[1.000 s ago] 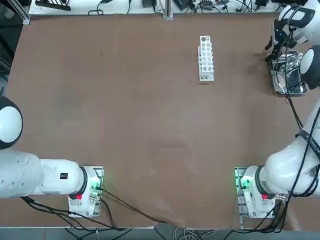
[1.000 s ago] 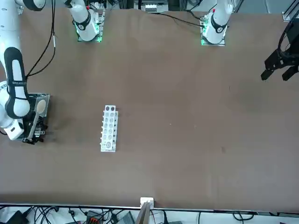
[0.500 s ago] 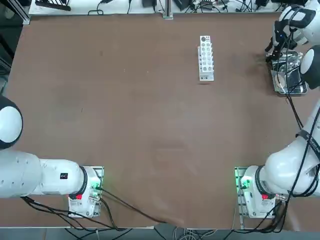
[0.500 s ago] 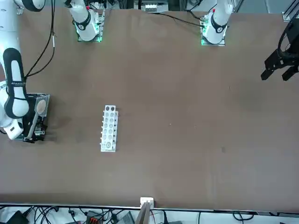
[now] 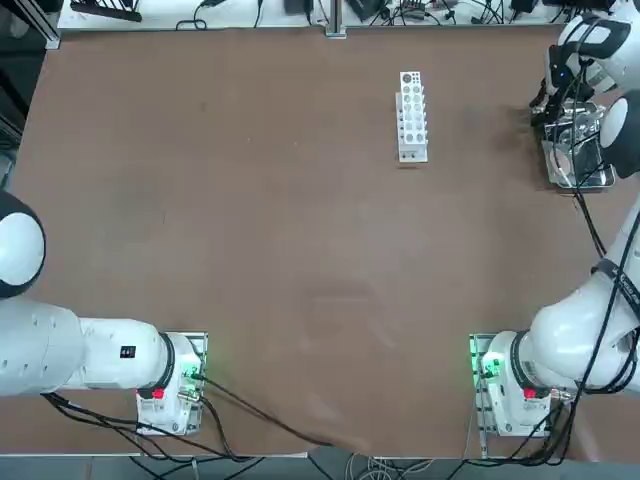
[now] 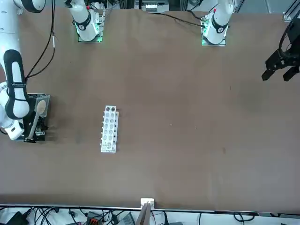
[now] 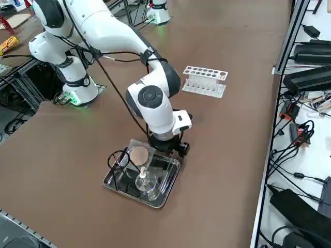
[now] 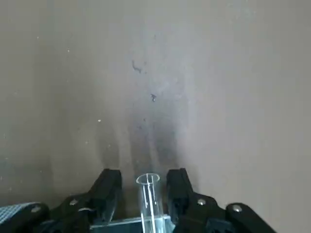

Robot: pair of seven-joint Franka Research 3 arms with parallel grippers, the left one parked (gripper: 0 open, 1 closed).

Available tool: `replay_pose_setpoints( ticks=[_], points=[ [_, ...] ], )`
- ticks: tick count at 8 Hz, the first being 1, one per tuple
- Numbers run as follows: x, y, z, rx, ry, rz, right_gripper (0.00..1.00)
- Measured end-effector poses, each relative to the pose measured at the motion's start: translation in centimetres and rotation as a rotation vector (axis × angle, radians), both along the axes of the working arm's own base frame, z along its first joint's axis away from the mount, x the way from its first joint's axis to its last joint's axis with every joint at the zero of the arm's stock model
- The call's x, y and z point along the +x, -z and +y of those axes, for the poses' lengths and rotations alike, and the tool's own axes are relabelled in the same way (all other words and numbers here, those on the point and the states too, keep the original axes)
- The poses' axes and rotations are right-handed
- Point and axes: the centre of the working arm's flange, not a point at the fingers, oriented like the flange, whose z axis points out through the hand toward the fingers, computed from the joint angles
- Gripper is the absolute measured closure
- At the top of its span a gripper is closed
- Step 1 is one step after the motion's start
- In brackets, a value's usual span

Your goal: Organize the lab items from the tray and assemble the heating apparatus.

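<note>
Right gripper sits low over the tray, at the tray end facing the rack. The wrist view shows its fingers standing either side of the open top of a clear tube, a narrow gap on each side; jaws partly open, not yet clamped on the glass. The tube's lower end rests at the tray rim.

The tray lies at the table's right edge, toward the far right corner. From the side camera its contents read as follows: tan disc near the upper edge of the tray, clear glass burner just beside it toward the tray's outer end, black wire stand at the tray's left end. The tray bottom is dark and reflective, so whether disc and burner touch cannot be told.

White rack stands well apart from the tray, further in along the far edge of the table, holes empty.

In the front view the wrist covers part of the tray; the disc shows beside it.
</note>
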Motion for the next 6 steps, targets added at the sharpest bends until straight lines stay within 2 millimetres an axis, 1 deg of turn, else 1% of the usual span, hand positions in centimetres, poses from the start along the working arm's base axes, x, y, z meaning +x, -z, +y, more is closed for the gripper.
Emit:
replay_pose_setpoints(
  ticks=[1,3,6],
  points=[
    [-0.01,-0.04,-0.12,0.0,0.0,-0.001,0.46],
    [0.08,-0.01,-0.11,-0.001,-0.001,-0.003,0.49],
    [0.36,0.19,-0.18,0.008,0.008,-0.01,0.63]
  ],
)
